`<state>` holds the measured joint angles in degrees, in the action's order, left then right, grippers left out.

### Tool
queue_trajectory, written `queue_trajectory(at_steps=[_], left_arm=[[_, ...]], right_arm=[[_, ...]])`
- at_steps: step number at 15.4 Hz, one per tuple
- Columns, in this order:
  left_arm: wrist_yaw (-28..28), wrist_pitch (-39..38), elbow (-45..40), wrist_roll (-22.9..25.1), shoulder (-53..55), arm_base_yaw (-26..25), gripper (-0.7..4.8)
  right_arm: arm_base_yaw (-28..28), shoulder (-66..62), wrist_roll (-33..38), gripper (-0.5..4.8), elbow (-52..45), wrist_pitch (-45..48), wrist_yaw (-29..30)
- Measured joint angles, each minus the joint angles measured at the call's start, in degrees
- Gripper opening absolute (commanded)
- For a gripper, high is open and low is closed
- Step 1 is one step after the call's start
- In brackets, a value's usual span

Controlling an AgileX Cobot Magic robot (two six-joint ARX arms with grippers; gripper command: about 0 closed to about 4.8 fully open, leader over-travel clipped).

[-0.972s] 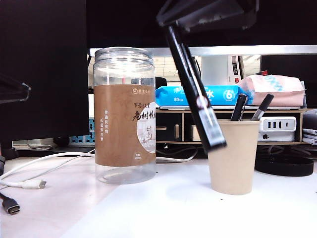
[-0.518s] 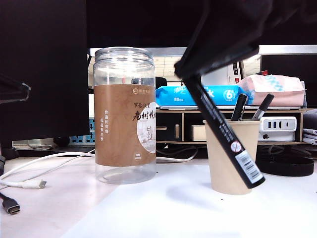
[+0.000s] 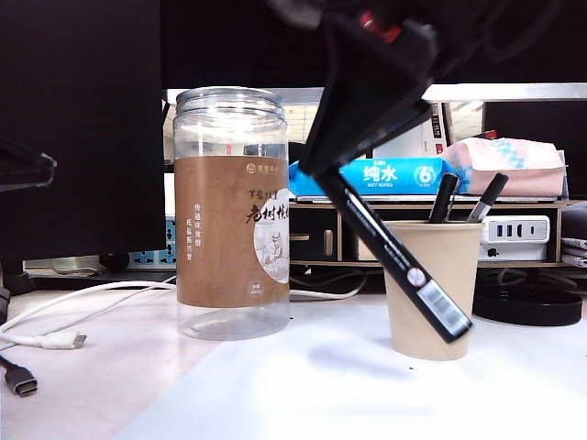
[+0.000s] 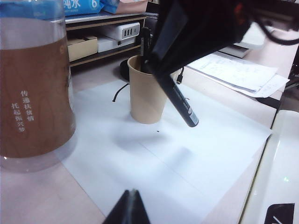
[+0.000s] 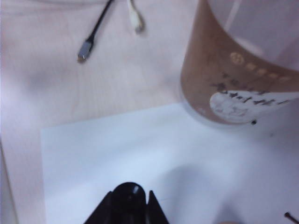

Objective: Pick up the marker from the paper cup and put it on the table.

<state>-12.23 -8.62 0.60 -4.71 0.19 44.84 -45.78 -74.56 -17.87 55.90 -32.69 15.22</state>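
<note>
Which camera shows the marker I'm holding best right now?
The exterior view: the marker hangs tilted from the right gripper, printed barrel sharp before the paper cup. The left wrist view shows it smaller and darker; the right wrist view shows only its end.

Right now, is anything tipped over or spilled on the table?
Nothing is spilled or tipped. The paper cup and clear jar stand upright. Only the marker slants, because the right gripper holds it above the table.

The marker's upper end hides inside the right gripper.
</note>
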Motion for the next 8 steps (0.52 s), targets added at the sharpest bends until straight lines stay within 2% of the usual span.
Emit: queue_trajectory(at_steps=[8], left_arm=[[0.0, 0.02, 0.0, 0.0, 0.0, 0.0, -0.04]], right_arm=[[-2.58, -9.38, -0.24, 0.84, 8.98, -10.99, -0.13]])
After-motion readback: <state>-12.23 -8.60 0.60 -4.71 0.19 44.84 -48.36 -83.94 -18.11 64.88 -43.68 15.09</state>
